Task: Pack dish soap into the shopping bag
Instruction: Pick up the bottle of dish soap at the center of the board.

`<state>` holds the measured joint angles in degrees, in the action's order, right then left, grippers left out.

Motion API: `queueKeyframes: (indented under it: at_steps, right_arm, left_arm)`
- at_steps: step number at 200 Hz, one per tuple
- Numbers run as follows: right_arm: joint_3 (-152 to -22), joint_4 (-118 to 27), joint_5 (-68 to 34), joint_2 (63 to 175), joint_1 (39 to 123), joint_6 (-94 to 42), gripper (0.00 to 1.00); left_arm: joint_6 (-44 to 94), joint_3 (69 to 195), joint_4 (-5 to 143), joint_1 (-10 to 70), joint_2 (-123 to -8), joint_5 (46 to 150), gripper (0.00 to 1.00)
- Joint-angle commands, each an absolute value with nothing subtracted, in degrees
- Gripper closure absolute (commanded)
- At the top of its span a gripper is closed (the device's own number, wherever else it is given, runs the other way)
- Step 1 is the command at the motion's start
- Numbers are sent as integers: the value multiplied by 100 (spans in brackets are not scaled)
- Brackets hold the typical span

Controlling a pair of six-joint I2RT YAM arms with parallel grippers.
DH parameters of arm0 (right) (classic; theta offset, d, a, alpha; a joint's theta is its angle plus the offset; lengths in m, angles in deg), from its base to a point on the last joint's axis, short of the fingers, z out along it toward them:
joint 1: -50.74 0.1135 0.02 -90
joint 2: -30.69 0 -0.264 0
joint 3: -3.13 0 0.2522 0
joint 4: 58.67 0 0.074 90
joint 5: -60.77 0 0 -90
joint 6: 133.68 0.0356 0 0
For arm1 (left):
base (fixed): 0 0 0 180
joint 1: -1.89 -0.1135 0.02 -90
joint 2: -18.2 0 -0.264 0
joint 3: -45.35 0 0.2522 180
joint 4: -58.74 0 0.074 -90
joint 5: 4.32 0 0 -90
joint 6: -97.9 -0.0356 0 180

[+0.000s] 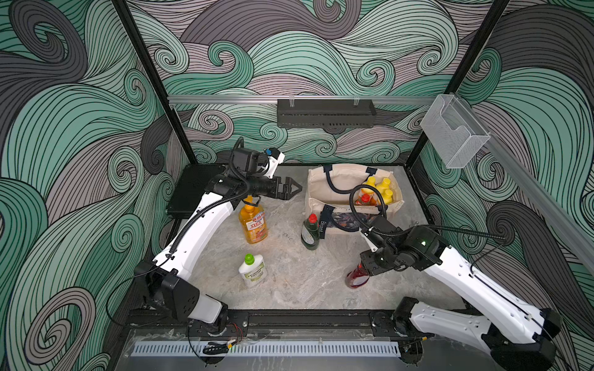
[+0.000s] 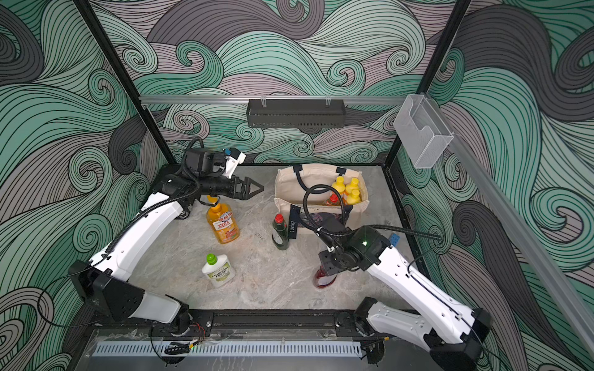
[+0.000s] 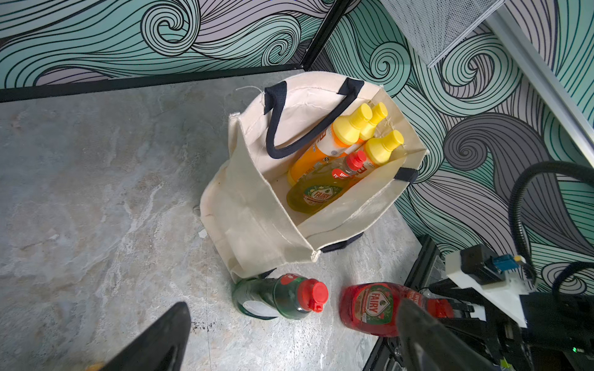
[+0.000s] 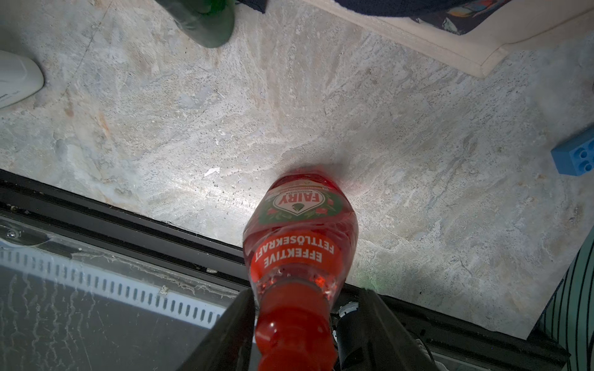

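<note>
The cream shopping bag [image 1: 321, 180] [image 3: 257, 199] stands open at the back right. It holds three yellow-capped orange bottles [image 3: 352, 128] and a yellow-green Fairy bottle [image 3: 316, 192]. A red Fairy bottle [image 1: 356, 278] [image 4: 302, 225] stands near the front edge. My right gripper [image 4: 299, 327] straddles its red cap, one finger against the neck and a gap at the other side. A dark green bottle [image 1: 310, 233] stands by the bag's front. The tall orange pump bottle [image 1: 253, 225] and a white green-capped bottle [image 1: 251, 271] stand at the left. My left gripper [image 1: 294, 188] [image 3: 294, 305] hovers open and empty above the table.
A black hard case [image 1: 193, 189] lies at the back left under my left arm. A blue brick [image 4: 575, 157] sits on the table to the right. A black basket [image 1: 326, 112] and a clear holder [image 1: 453, 135] hang on the wall rails. A black rail [image 1: 305, 318] borders the front.
</note>
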<state>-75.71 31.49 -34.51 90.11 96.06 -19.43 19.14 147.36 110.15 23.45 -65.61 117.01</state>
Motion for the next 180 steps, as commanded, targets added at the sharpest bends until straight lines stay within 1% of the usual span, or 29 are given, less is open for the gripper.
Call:
queueKeyframes:
  at_steps: [1, 56, 81, 93, 135, 180]
  right_arm:
    - [-7490, 3057, -3325, 8932, 9557, -1995, 47]
    - [-7417, 2995, -3230, 8859, 9514, -2035, 55]
    - [-7400, 2987, -3197, 8819, 9504, -2046, 61]
    - [-7407, 2988, -3201, 8811, 9495, -2053, 62]
    - [-7417, 2916, -3151, 8800, 9469, -2082, 74]
    - [-7532, 2758, -3176, 8872, 9460, -2145, 81]
  left_arm:
    - [1969, 14701, 10922, 2377, -6587, 11798, 1]
    - [1971, 14691, 10914, 2378, -6611, 11784, 1]
    - [1972, 14692, 10918, 2382, -6618, 11784, 1]
    - [1975, 14694, 10915, 2379, -6625, 11784, 1]
    - [1963, 14691, 10911, 2388, -6626, 11787, 1]
    - [1952, 14689, 10924, 2396, -6626, 11772, 1]
